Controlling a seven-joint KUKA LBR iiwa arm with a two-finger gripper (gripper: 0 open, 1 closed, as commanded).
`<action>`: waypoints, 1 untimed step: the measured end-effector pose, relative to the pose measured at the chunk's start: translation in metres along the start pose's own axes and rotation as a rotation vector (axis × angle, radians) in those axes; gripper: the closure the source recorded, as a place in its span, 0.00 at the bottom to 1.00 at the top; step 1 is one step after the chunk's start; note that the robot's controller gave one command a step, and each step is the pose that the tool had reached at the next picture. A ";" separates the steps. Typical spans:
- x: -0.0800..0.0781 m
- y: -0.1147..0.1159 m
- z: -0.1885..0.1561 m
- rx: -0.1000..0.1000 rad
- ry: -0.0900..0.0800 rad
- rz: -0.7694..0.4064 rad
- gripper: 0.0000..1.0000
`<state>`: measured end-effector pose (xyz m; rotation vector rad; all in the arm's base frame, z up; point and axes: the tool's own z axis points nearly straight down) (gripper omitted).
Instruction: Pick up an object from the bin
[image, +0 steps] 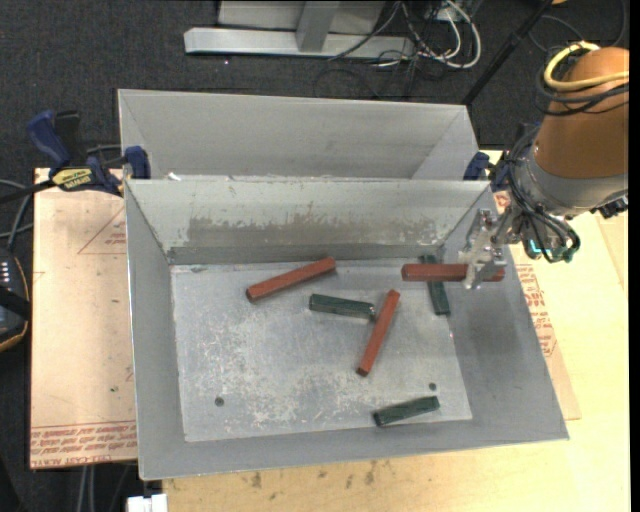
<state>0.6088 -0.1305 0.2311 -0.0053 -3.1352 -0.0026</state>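
One camera watches me work. It sits high above the bin (150, 330), a little off toward the near side, and looks down and slightly forward. From there I see the bin's floor almost flat-on. The far wall shows its inner face, and the near rim runs along the bottom of the view. The camera is far enough back to take in all four walls and a margin of the surroundings on every side. My arm (585, 120) enters from the upper right, and my gripper (485, 262) hangs at the bin's right wall.
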 end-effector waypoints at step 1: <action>-0.002 0.001 -0.005 0.002 -0.008 -0.004 1.00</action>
